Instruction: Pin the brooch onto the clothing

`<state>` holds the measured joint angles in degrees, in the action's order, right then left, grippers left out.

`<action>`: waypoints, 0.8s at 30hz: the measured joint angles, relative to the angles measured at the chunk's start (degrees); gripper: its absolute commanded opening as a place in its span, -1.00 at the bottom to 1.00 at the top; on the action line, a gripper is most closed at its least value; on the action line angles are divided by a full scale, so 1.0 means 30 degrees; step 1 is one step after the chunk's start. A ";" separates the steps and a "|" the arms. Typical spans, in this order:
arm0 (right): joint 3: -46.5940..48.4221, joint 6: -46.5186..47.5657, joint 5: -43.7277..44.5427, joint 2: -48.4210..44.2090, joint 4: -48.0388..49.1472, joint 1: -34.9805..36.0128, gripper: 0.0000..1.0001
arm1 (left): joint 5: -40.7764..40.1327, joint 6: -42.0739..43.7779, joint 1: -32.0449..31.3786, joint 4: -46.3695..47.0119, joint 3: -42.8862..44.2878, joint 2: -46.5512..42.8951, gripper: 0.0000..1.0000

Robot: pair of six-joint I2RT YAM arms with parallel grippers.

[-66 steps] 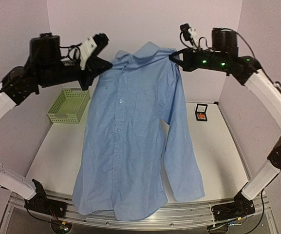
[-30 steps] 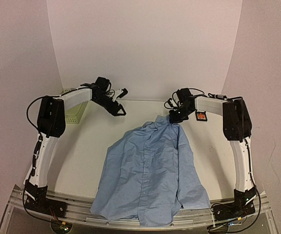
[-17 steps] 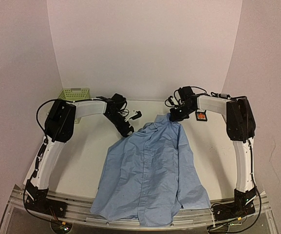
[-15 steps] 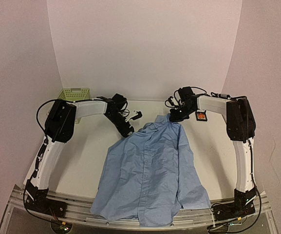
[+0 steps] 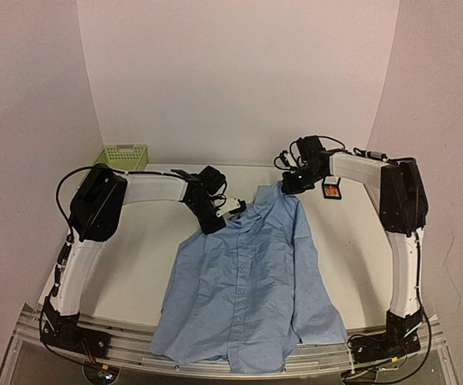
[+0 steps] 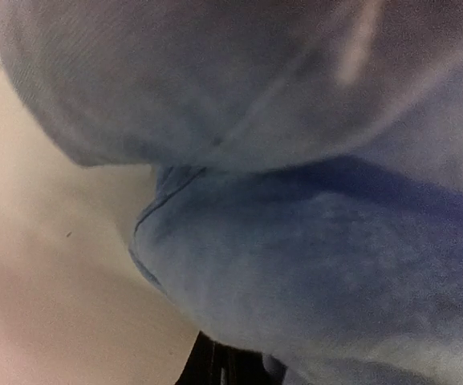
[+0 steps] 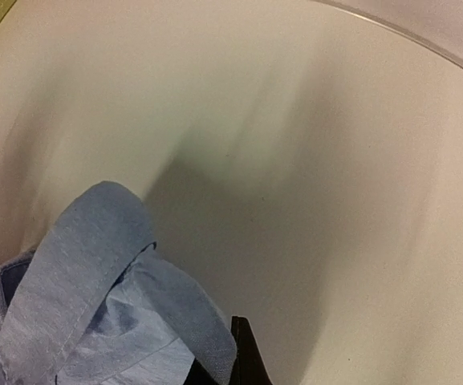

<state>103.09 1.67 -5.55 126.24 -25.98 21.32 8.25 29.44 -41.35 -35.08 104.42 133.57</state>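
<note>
light blue shirt [image 5: 243,281] lies front up on a white table [image 5: 135,249], with its collar toward the far wall and its hem at the near edge. two robot arms reach in. the left gripper [image 5: 217,223] presses against the collar's left side. cloth fills its wrist view in a blur, but the jaws are shut. the right gripper [image 5: 289,186] pinches a raised fold at the shirt's right shoulder. one small black box [image 5: 335,186] sits just beyond that gripper, off the shirt, and holds one tiny orange-red brooch [image 5: 330,192]. one pale green basket [image 5: 123,155] stands at the far left, well apart.
</note>
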 measured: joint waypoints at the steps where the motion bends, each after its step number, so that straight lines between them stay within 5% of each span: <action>1: 0.0000 -0.0004 0.0097 -0.0177 0.0004 0.0000 -1.00 | -0.0186 -0.0111 0.0120 -0.0093 0.0004 -0.0035 -1.00; 8: 0.0145 0.0086 0.0983 -0.2072 -0.0127 0.0354 -1.00 | -0.1095 -0.0366 0.3255 -0.0877 0.2771 -0.0597 -1.00; 12: 0.1157 0.0590 0.1299 -0.3891 -0.0226 0.1141 -1.00 | -0.1996 0.0379 0.4801 0.0056 0.3335 -0.3459 -1.00; 24: 0.6831 0.1947 0.0709 -0.9473 0.0123 0.2327 -1.00 | -0.2609 0.4650 0.3824 0.4778 0.4350 -1.3561 -1.00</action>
<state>123.58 7.51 -3.42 97.82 -25.61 28.30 0.42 43.39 -29.88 -20.75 117.47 92.89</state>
